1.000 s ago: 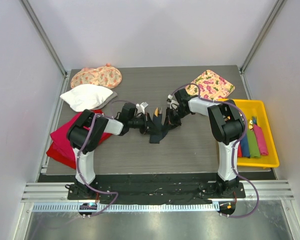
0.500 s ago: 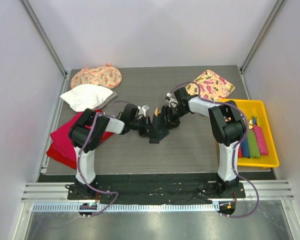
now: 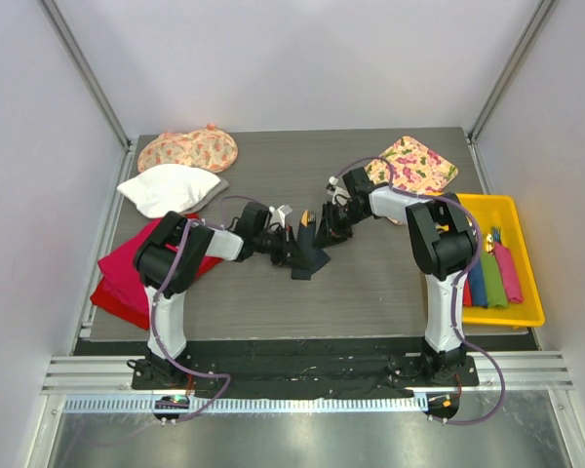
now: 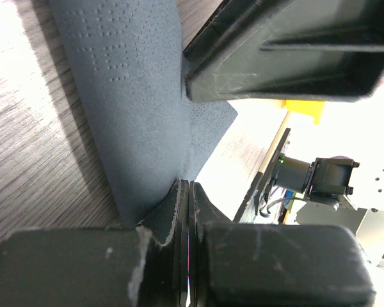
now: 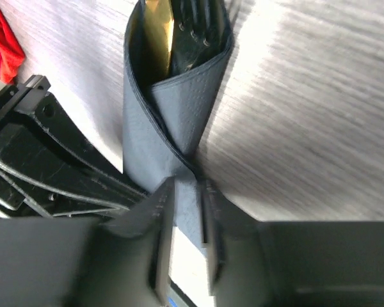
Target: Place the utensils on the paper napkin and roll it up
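Observation:
The dark paper napkin lies mid-table, wrapped into a narrow cone. A tan-orange utensil sticks out of its far end. In the right wrist view that utensil sits beside a dark fork inside the napkin. My right gripper straddles the napkin's twisted tail, its jaws a little apart, with daylight beside the left finger. My left gripper is shut, pinching a corner of the napkin against the table. In the top view both grippers, left and right, meet at the roll.
A red cloth lies at the left edge, with a white cloth and a floral one behind it. Another floral cloth lies at the back right. The yellow tray on the right holds coloured rolls.
My right gripper let go, opened, and now sits with wider jaws round the napkin's tail. The napkin has stayed a narrow roll. The left gripper closed fully and shifted slightly down.

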Robot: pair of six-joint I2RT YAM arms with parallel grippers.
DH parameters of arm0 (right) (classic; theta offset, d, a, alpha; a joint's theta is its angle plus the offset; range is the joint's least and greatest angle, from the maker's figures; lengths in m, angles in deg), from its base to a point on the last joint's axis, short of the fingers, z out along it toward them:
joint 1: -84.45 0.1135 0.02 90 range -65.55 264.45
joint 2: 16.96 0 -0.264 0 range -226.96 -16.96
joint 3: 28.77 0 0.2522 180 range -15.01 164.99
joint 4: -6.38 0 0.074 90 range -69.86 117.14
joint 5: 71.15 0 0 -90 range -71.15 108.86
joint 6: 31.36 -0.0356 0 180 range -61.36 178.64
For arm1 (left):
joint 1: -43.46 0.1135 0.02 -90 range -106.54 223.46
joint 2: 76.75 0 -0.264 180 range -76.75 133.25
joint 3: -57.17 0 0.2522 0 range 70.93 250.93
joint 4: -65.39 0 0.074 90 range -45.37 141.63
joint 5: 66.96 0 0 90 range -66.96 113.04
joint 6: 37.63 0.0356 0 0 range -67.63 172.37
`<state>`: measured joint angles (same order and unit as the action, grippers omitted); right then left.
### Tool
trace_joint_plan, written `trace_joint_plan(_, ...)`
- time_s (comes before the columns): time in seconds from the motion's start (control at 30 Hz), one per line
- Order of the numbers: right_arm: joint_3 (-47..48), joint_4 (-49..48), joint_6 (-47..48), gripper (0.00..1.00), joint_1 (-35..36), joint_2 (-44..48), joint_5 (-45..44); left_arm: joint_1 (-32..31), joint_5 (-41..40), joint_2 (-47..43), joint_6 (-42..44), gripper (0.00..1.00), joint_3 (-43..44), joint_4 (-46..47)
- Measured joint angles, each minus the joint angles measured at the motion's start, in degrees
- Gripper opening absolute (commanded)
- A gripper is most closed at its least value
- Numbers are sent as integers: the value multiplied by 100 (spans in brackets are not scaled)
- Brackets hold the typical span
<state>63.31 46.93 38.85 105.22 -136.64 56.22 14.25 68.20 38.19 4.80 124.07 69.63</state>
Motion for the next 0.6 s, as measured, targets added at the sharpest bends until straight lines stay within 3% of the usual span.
trace_joint_plan(0.13,0,-92,7,1,0,-76,-17,-2,-7,0,4,0,11,-20)
trace_joint_plan(0.3,0,-105,59,1,0,-98,-39,-2,-4,-4,-26,4,15,-15)
trace_joint_plan(0.47,0,-98,170,1,13,-98,-70,2,-44,-55,-223,20,-101,199)
trace_joint_plan(0.6,37,-44,269,1,52,-98,-138,9,-105,-162,-481,23,-203,402)
